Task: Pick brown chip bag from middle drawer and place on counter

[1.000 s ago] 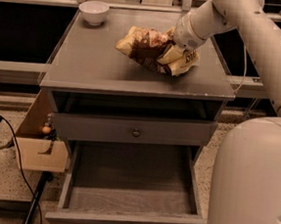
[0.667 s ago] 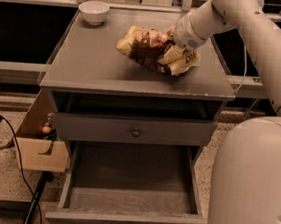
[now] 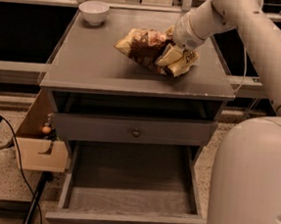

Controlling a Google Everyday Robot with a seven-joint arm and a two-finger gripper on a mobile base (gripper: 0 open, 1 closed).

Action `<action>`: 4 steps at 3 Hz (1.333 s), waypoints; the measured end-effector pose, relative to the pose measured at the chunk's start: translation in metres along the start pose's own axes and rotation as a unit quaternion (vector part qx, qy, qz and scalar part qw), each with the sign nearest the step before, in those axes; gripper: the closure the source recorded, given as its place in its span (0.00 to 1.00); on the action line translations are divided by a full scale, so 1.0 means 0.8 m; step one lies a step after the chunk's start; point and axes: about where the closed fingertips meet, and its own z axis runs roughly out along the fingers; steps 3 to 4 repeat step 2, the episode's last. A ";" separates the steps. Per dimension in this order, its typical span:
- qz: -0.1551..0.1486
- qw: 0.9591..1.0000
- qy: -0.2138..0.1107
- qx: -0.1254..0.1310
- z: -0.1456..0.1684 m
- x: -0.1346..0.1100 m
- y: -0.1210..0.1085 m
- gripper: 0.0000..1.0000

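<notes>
The gripper (image 3: pixel 179 53), at the end of the pale tubular robot arm, sits low over the right rear of the large, flat grey counter (image 3: pixel 95 63). It is pressed against the crinkled, glossy dark brown chip bag (image 3: pixel 145 46) with pale yellow ends. Whether it clamps the bag or has let go, I cannot tell. The bag lies on the counter, spreading left from the claw. Below, the wide, shallow grey middle drawer (image 3: pixel 129 189) stands pulled out, no bag in its tray. I judge the release done, with withdrawal left.
</notes>
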 end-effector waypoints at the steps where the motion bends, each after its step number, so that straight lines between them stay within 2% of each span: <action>1: 0.000 1.000 0.000 0.000 0.000 0.000 0.000 0.00; 4: 0.000 1.000 0.000 0.000 0.000 0.000 0.000 0.00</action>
